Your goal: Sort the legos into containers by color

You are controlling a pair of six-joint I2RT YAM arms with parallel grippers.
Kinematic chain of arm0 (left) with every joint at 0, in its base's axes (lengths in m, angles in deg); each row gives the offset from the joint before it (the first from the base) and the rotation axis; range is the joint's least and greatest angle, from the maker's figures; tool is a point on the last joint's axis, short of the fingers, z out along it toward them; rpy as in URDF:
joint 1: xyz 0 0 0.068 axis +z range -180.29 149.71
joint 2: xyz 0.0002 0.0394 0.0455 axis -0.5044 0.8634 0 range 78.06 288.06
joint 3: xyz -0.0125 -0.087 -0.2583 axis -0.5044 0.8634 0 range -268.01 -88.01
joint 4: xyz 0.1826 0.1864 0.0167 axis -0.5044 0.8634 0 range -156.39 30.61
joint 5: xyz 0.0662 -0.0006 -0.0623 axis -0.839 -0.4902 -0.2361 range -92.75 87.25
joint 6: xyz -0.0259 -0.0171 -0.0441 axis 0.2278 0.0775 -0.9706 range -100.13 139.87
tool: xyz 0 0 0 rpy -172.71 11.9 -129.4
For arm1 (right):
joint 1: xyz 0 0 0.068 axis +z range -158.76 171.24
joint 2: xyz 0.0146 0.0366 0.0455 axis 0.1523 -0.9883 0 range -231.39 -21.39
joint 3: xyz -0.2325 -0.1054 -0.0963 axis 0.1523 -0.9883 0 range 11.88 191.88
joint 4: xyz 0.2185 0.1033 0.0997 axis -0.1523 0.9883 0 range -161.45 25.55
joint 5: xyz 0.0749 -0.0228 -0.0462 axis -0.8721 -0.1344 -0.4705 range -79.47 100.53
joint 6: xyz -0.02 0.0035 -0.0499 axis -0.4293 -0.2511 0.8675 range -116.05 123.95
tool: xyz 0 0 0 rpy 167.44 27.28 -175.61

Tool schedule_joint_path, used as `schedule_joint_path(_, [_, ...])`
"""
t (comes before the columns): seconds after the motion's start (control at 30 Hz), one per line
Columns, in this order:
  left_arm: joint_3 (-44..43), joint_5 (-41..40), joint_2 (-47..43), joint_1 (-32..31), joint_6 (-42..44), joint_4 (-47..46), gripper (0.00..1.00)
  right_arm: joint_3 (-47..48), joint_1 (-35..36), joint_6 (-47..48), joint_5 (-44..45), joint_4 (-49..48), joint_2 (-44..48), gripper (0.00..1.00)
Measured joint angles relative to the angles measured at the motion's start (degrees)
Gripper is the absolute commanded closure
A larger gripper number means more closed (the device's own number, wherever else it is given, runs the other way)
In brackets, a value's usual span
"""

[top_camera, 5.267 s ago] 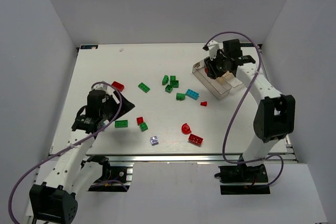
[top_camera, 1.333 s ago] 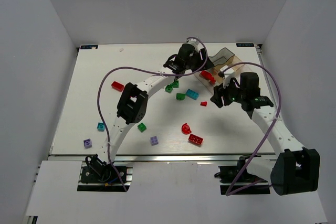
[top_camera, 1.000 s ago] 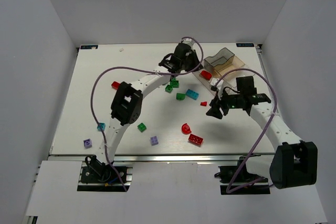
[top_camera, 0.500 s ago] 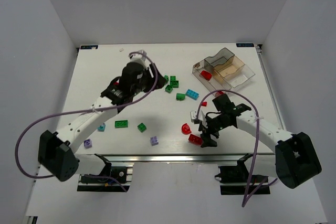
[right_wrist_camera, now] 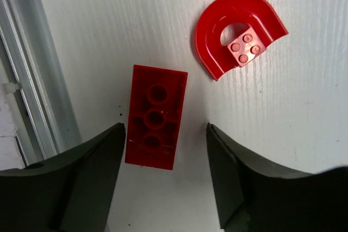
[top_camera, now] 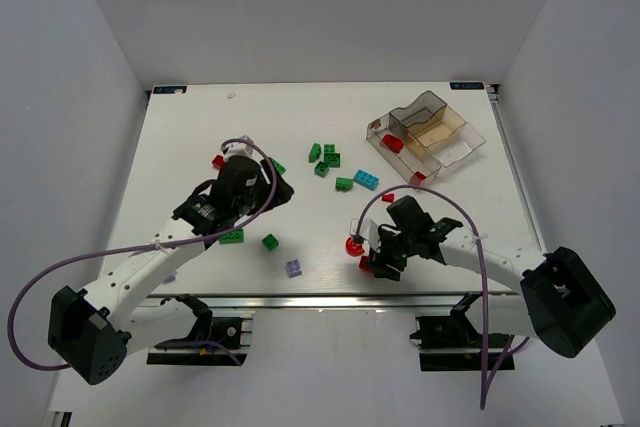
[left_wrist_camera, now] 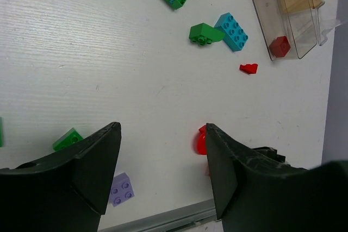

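My right gripper (top_camera: 381, 253) (right_wrist_camera: 166, 131) is open and low over an upside-down red brick (right_wrist_camera: 156, 116) (top_camera: 372, 265), which lies between its fingers, closer to the left one, near the table's front edge. A curved red piece (right_wrist_camera: 239, 33) (top_camera: 353, 244) lies just beyond it. Over the left half of the table, my left gripper (top_camera: 262, 190) (left_wrist_camera: 163, 129) hangs high, open and empty. The clear tray (top_camera: 452, 150) (left_wrist_camera: 304, 20) stands at the far right with a red brick (top_camera: 392, 143) in one compartment. Another red brick (top_camera: 417, 178) sits at its near corner.
Green bricks (top_camera: 330, 157) cluster mid-table, with a green (top_camera: 344, 184) and a cyan brick (top_camera: 366, 179) side by side. A small red piece (top_camera: 388, 197), two green bricks (top_camera: 231, 236) (top_camera: 270, 241) and a purple one (top_camera: 294, 268) lie nearer. The metal front rail (right_wrist_camera: 24, 80) runs beside the red brick.
My left arm has drawn back from the tray to the left half of the table. The right arm has swung from beside the tray to the front edge, over the red brick.
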Motion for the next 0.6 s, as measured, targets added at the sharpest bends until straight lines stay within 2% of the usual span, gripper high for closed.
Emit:
schedule_joint_path(0.13, [0.2, -0.1, -0.2, -0.3, -0.3, -0.1, 0.29, -1.5, 1.0, -1.9, 2.3, -3.0, 0.2, 0.58])
schedule_joint_path(0.2, [0.5, 0.3, -0.2, -0.5, -0.2, -0.4, 0.29, -1.8, 1.1, -2.4, 3.0, -3.7, 0.5, 0.73])
schedule_joint_path(0.23, [0.7, 0.8, -0.1, -0.6, 0.0, -0.5, 0.29, -1.8, 1.1, -2.8, 3.2, -3.5, 0.9, 0.78])
schedule_joint_path(0.27, [0.8, 1.9, 0.1, -0.6, 0.6, -0.9, 0.29, -1.8, 1.0, -2.7, 3.3, -3.3, 1.4, 0.93])
schedule_joint_path(0.3, [0.8, 3.3, 0.8, -0.6, 1.4, -1.4, 0.29, -1.8, 0.9, -2.4, 3.4, -3.0, 2.4, 1.00])
schedule_joint_path(0.43, [0.8, 8.6, 5.5, -1.1, 4.1, -4.0, 0.29, -1.7, -0.6, -2.6, 3.4, -0.5, 7.7, 1.00])
schedule_joint_path(0.6, [0.8, 13.4, 11.6, -2.2, 8.0, -5.2, 0.29, 2.2, -5.7, -4.9, 5.1, 1.5, 13.4, 1.00])
